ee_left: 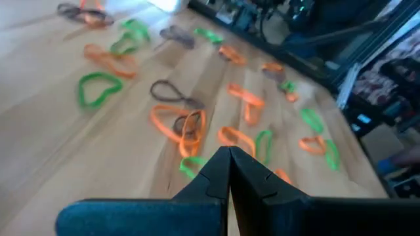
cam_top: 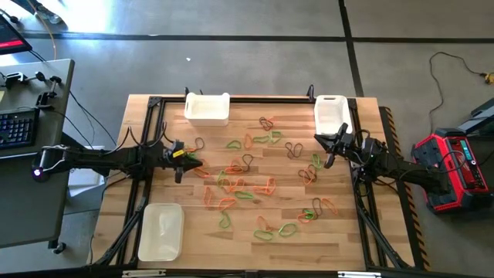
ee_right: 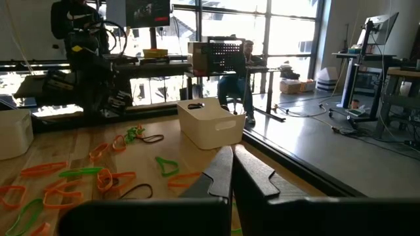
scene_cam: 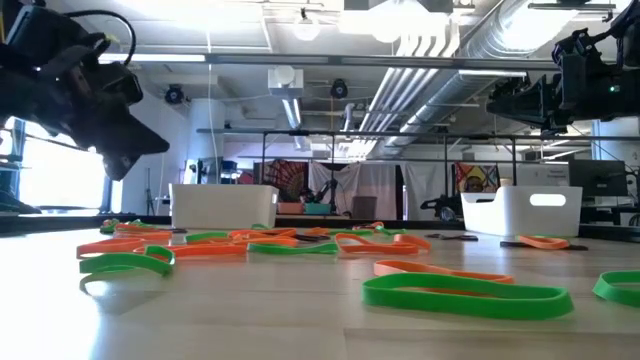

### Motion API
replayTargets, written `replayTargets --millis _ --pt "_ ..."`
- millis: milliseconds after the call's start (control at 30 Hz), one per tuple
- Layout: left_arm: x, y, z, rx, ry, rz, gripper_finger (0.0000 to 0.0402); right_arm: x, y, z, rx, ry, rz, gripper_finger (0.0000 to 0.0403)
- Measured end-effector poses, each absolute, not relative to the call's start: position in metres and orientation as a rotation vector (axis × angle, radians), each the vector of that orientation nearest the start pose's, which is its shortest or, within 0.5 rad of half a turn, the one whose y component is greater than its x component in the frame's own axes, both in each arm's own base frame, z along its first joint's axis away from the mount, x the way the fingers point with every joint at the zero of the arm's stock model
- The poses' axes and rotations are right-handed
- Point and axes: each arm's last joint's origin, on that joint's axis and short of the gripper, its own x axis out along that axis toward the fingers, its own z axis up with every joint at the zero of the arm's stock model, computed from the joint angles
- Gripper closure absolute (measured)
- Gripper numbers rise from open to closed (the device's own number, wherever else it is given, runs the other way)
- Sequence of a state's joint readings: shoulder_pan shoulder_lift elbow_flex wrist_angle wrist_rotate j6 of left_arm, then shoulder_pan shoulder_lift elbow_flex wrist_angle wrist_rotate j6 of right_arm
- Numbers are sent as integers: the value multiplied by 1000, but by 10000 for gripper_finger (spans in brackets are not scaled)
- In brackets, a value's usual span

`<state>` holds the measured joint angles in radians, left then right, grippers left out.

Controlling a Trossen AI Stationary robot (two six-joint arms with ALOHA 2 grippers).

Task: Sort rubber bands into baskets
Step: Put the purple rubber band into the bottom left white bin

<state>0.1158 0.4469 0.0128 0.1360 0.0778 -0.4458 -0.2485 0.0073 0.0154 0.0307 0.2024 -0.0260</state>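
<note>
Many rubber bands (cam_top: pixel 239 185) in green, orange and dark brown lie loose over the middle of the wooden table (cam_top: pixel 177 197). Three white baskets stand on it: one at the far edge left of centre (cam_top: pixel 207 108), one at the far right (cam_top: pixel 330 114), one at the near left (cam_top: pixel 160 230). My left gripper (cam_top: pixel 194 162) is shut and hangs over the left fringe of the bands (ee_left: pixel 98 88), tipped slightly down, holding nothing (ee_left: pixel 230 157). At the right side my right gripper (cam_top: pixel 330 157) is shut and level above the table (ee_right: pixel 233 157), also holding nothing.
Black frame rails (cam_top: pixel 255 98) run along the table's edges. A desk with a keyboard (cam_top: pixel 17 127) stands left of the table, a red device (cam_top: pixel 455 166) on the floor to the right. A person (ee_right: pixel 239 72) sits in the room beyond the table.
</note>
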Motion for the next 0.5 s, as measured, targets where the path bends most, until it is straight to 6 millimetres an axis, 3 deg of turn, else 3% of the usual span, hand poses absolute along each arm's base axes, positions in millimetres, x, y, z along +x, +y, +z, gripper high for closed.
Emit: replayTargets --millis 267,500 --pt "121 19 145 -554 164 364 401 92 -29 171 -26 -34 -452 403" --pt "121 20 145 -479 168 383 401 92 -29 171 -26 -34 -451 403"
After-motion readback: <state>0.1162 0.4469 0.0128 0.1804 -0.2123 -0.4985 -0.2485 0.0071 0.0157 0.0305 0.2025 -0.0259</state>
